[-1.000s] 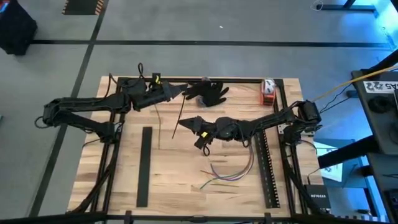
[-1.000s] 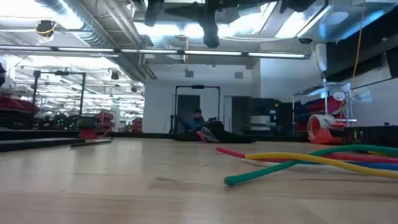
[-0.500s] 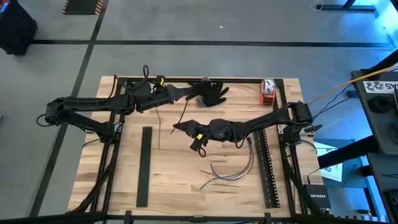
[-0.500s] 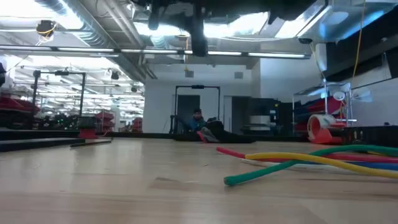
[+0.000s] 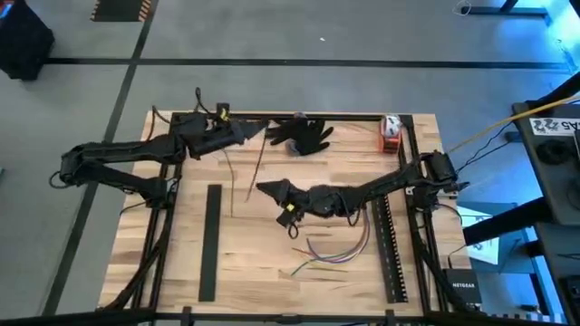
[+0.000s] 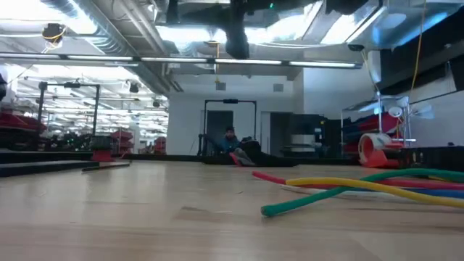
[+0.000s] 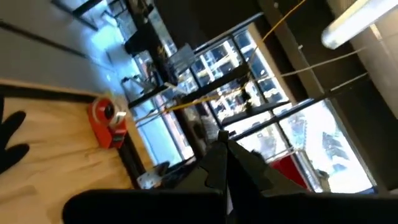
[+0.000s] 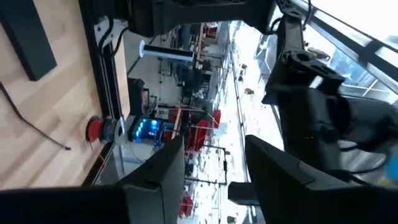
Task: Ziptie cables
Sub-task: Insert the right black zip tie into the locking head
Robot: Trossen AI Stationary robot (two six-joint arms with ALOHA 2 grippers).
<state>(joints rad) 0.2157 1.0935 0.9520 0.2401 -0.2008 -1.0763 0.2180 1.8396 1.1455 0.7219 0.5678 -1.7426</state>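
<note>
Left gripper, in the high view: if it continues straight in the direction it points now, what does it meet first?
The left gripper points toward the table's far right. First in that line is probably the black glove just ahead, though the gripper's height is unclear, so it might pass above it.
</note>
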